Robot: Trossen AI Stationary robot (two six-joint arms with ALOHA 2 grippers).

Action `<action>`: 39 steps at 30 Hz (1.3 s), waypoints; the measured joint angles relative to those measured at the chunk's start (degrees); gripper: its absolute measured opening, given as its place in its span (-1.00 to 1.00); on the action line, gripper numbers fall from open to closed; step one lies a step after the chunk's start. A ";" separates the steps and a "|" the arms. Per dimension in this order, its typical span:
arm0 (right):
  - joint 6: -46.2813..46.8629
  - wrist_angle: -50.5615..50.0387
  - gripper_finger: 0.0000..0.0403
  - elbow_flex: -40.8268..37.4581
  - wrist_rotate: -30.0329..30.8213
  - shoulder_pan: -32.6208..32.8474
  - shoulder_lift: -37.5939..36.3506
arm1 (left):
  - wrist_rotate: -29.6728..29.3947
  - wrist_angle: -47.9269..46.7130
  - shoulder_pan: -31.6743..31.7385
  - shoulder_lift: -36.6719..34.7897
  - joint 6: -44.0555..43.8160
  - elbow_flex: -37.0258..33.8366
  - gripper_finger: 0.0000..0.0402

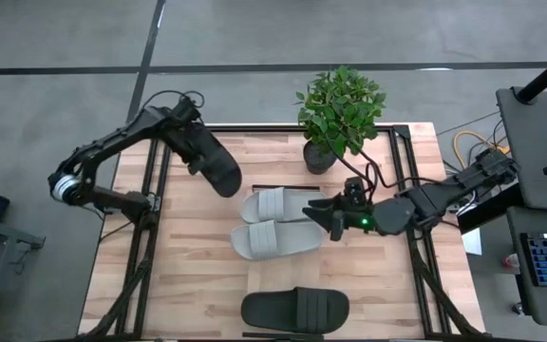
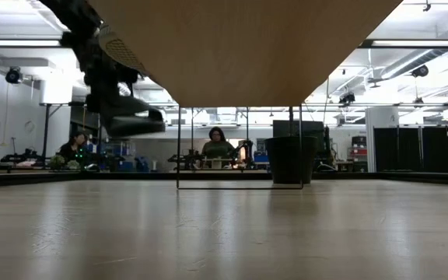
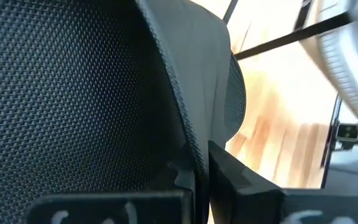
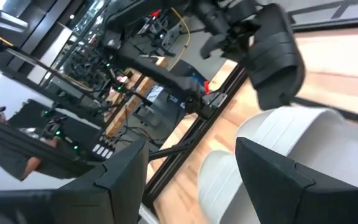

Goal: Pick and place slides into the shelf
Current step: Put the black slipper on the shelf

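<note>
My left gripper point(image 1: 186, 141) is shut on a black slide point(image 1: 215, 163), held in the air over the table's far left; it also shows in the low view point(image 2: 127, 117). Two pale grey slides point(image 1: 278, 202) point(image 1: 273, 239) lie side by side across the pale wood shelf point(image 1: 283, 274). The other black slide point(image 1: 295, 309) lies on the shelf's near end. The shelf's underside point(image 2: 247, 47) fills the top of the low view. My right gripper point(image 1: 332, 220) is open just off the right ends of the grey slides point(image 4: 303, 134). My left gripper holds the black slide by its side edge point(image 1: 196, 142), pinched between its two fingers, with the mesh-patterned face point(image 3: 73, 93) beside one finger point(image 3: 235, 180). The slide slants down from the fingers toward the shelf, clear of the table.
A potted plant point(image 1: 338, 114) stands at the far side, just right of the shelf's far end; its pot shows in the low view point(image 2: 286, 159). Black arm frames point(image 1: 150, 237) point(image 1: 416, 266) run along both table sides. People sit in the room beyond point(image 2: 218, 145).
</note>
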 joint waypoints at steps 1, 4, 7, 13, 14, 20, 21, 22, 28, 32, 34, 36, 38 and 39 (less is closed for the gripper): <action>-0.35 0.01 0.16 0.00 -0.01 -0.36 0.00 | 0.00 -0.05 0.00 -1.31 -1.17 0.10 -0.99; -0.95 -0.01 0.16 0.00 0.01 -1.66 0.00 | 0.28 0.18 0.00 -5.31 -3.82 0.78 -0.99; -1.48 0.03 0.16 0.00 -0.01 -2.95 0.00 | 0.96 0.49 -0.02 -8.72 -6.57 1.38 -0.99; -3.29 0.16 0.16 0.00 -0.03 -5.20 0.00 | 1.90 3.06 -0.36 -14.89 -13.86 2.76 -1.00; -3.31 0.25 0.16 0.00 -0.06 -5.62 0.00 | 1.85 3.65 -0.63 -15.86 -15.23 2.97 -1.00; -3.89 2.95 0.16 0.00 -1.56 -8.09 0.00 | 3.39 10.59 -2.56 -21.74 -24.45 4.63 -1.00; -4.80 4.19 0.16 0.00 -2.24 -8.39 0.00 | 4.00 12.77 -2.91 -22.70 -26.32 4.81 -1.00; -5.81 5.57 0.16 0.00 -2.78 -8.64 0.00 | 4.64 15.34 -3.30 -23.65 -28.39 4.91 -1.00; -12.89 14.47 0.16 0.00 -4.15 -9.02 0.00 | 4.96 31.09 -6.22 -28.16 -40.61 5.55 -1.00; -17.39 19.50 0.16 0.00 -4.14 -9.05 0.00 | 4.80 36.21 -8.06 -28.94 -44.56 7.45 -1.00; -19.15 21.25 0.16 0.00 -4.14 -9.18 0.00 | 4.48 36.08 -8.68 -28.62 -44.70 8.77 -1.00; -20.28 22.59 0.16 0.06 -4.15 -9.30 0.00 | 3.87 36.08 -9.32 -28.06 -44.76 9.85 -1.00; -20.46 22.65 0.16 0.61 -4.19 -9.31 0.00 | 3.18 35.95 -9.97 -27.51 -44.84 10.74 -1.00; -20.47 22.63 0.16 0.85 -4.22 -9.31 0.00 | 3.05 35.93 -10.39 -27.14 -44.93 11.25 -1.00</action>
